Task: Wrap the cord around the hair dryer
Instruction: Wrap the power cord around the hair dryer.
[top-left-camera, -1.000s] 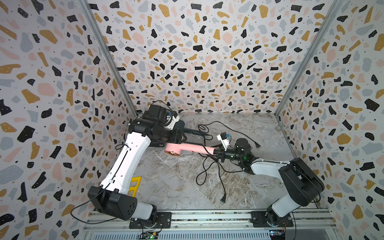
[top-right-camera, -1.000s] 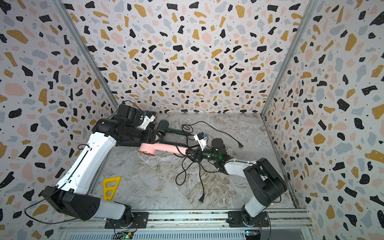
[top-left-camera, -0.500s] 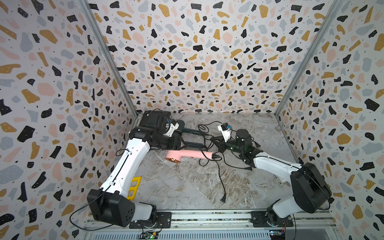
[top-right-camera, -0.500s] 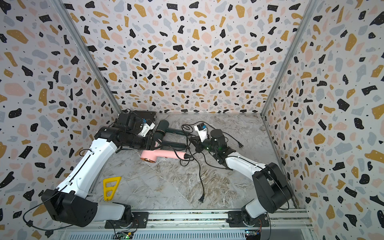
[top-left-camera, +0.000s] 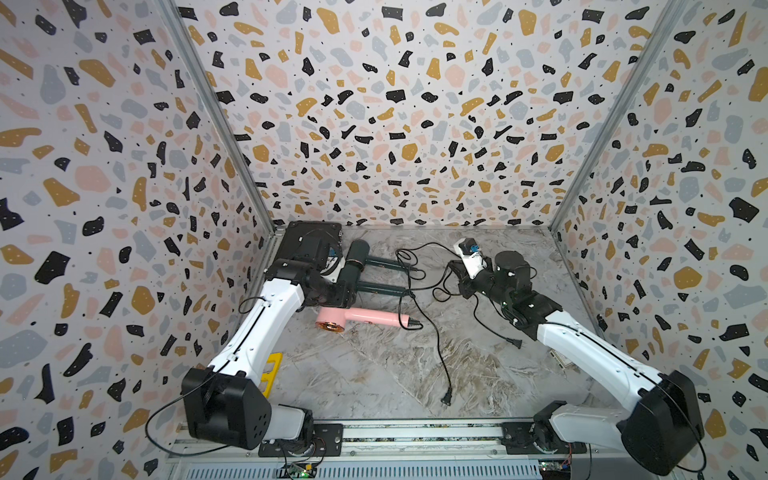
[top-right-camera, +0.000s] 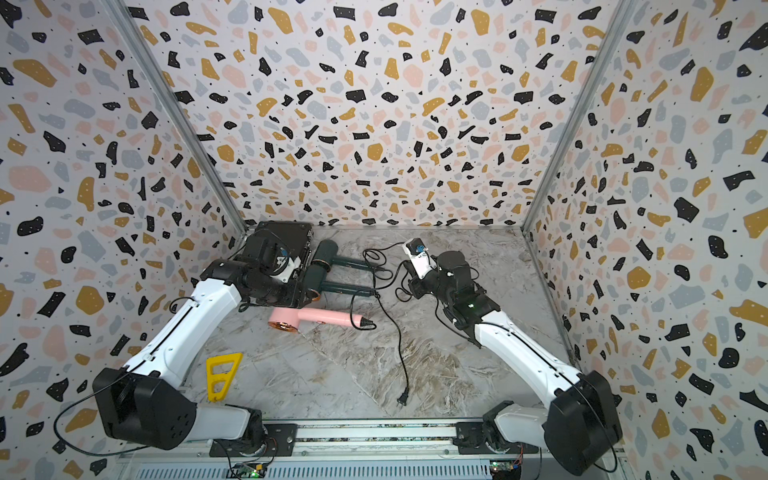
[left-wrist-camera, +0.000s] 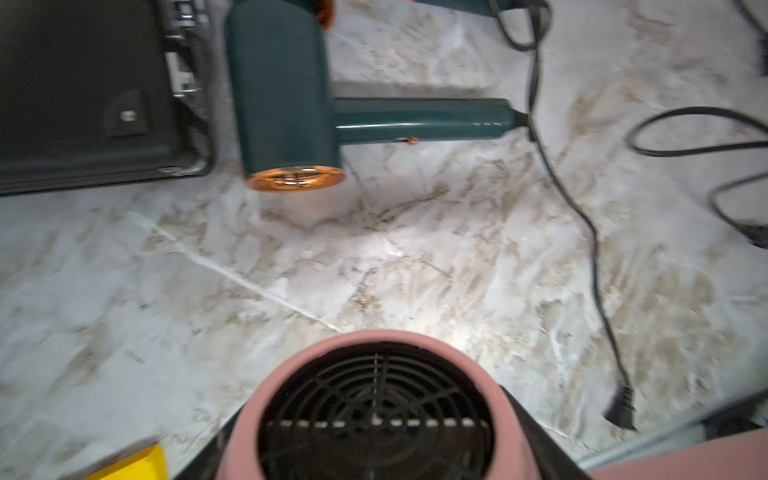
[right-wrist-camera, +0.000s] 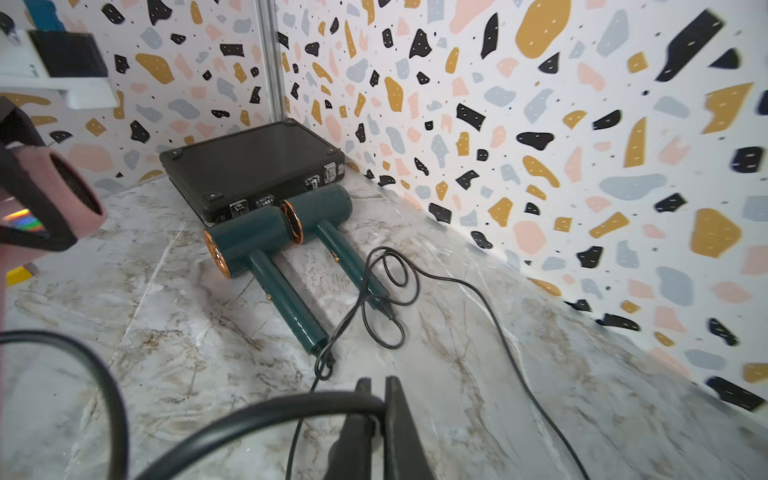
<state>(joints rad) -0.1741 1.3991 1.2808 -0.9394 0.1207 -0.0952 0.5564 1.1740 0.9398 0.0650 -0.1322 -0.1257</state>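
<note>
Pink hair dryer (top-left-camera: 365, 316) clamped in left claw (left-wrist-camera: 370, 415); right claw (right-wrist-camera: 377, 386) pinches its cord (right-wrist-camera: 299, 403).

The left arm (top-left-camera: 266, 328) and right arm (top-left-camera: 590, 353) look alike, with smooth white shells on the long links and boxy black joint housings (top-left-camera: 226, 411) between them. Small round holes dot the left arm's lower housing. A thin black cable (top-left-camera: 146, 426) loops out from its base. A green light (top-right-camera: 470, 306) glows near the right wrist. The right pincer (right-wrist-camera: 377, 380) has slim black fingers.
</note>
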